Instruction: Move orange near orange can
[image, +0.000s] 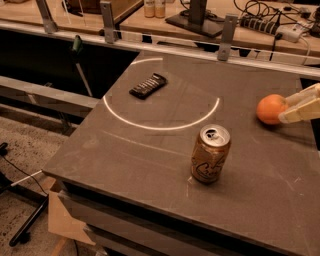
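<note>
The orange (268, 108) sits on the dark table (150, 160) near its right edge. My gripper (285, 110) reaches in from the right edge of the view and is right against the orange's right side. Its cream-coloured tips lie over that side of the fruit. The orange can (210, 153) stands upright towards the front of the table, silver top and pull tab showing. It is to the left of and nearer than the orange, well apart from it.
A flat black snack bar (148, 85) lies at the back left, inside a white circle line (160, 126) marked on the table. A rail with metal posts (224, 30) runs behind the table. A benchtop with cables lies beyond it. The floor drops off at the left.
</note>
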